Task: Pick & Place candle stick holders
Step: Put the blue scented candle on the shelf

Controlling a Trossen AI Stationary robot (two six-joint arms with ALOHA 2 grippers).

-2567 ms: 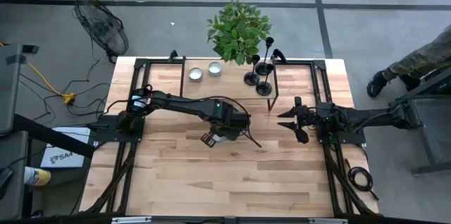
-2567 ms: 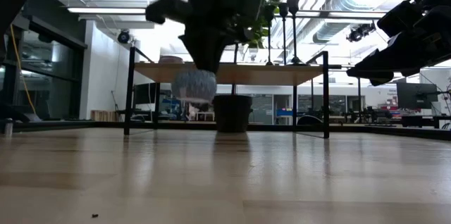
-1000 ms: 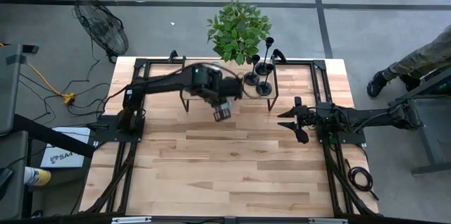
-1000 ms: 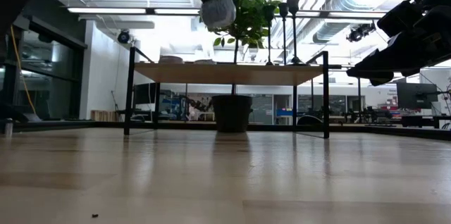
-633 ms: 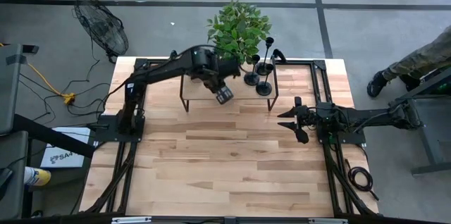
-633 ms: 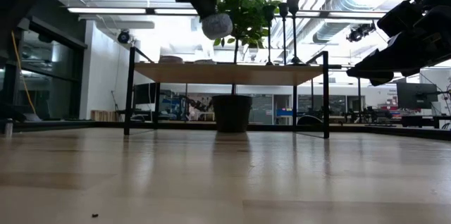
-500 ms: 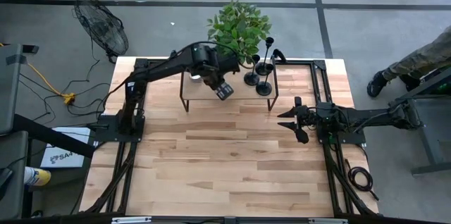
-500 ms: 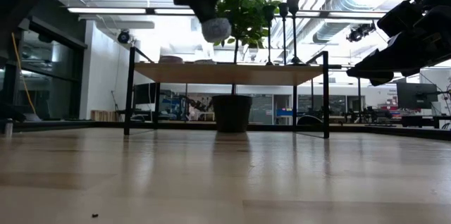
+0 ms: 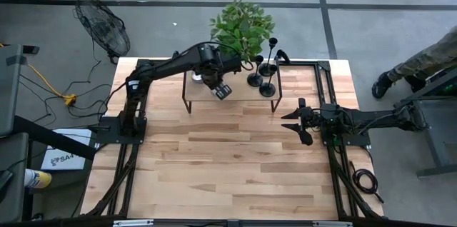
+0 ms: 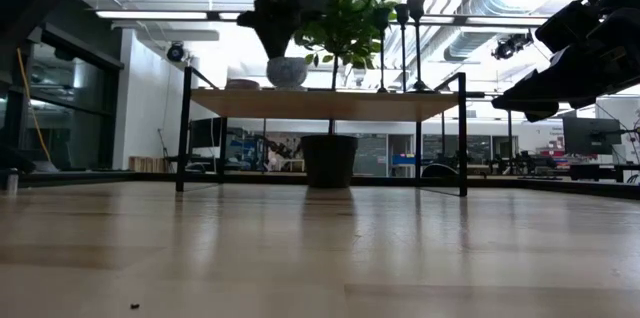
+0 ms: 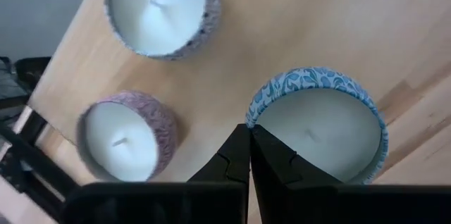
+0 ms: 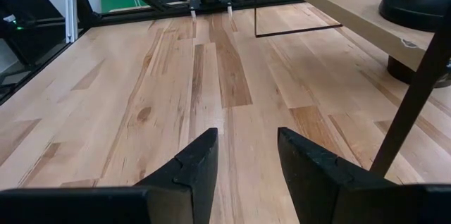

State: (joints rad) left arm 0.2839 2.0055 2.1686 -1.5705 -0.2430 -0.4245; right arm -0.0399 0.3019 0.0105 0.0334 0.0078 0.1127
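Left tool (image 11: pixel 249 155) over raised shelf (image 9: pixel 243 97), fingers pressed together on rim of blue-patterned candle (image 11: pixel 317 132) (two more candles beside it). Candle stick holders (image 9: pixel 263 77) stand on same shelf, just beside plant (image 9: pixel 241 31). Right tool (image 12: pixel 245 155) hangs apart over surface (image 9: pixel 228 163), clear of shelf.

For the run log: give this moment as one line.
left gripper: shut on blue-patterned candle rim, over raised shelf | right gripper: open, empty, idle above table | candle stick holders: on shelf, untouched
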